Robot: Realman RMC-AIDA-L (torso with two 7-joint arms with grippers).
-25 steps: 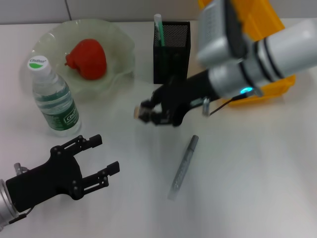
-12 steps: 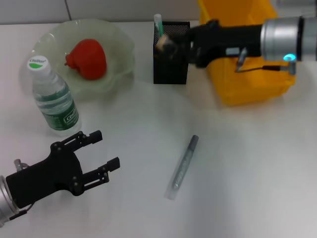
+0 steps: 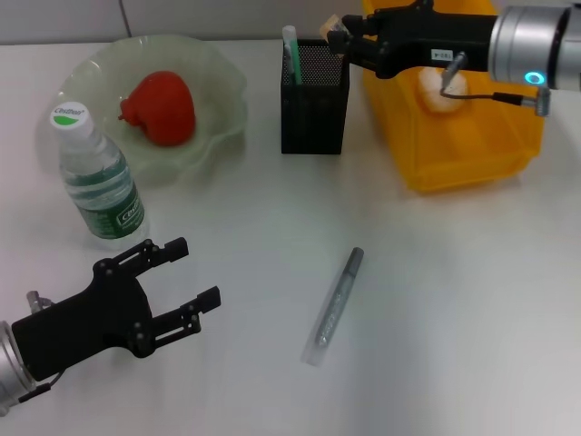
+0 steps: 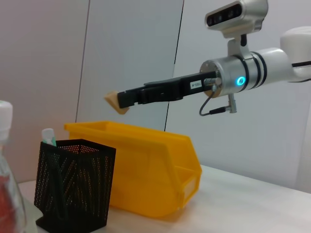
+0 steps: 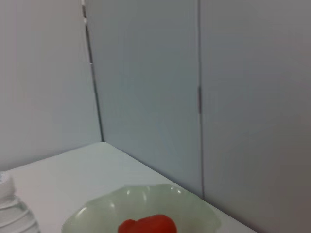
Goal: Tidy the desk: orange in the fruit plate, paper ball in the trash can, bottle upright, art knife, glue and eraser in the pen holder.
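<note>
Up near the far edge of the worktop (image 3: 472, 300), a tan eraser (image 3: 329, 23) sits pinched in the right hand (image 3: 340, 34), held in the air above the black mesh pen holder (image 3: 314, 95). Beside the holder stands a yellow bin (image 3: 472, 145). An art knife (image 3: 334, 304) lies flat mid-worktop. By the near left corner, the left hand (image 3: 182, 291) rests with fingers spread, grasping nothing, near the upright bottle (image 3: 98, 182).
</note>
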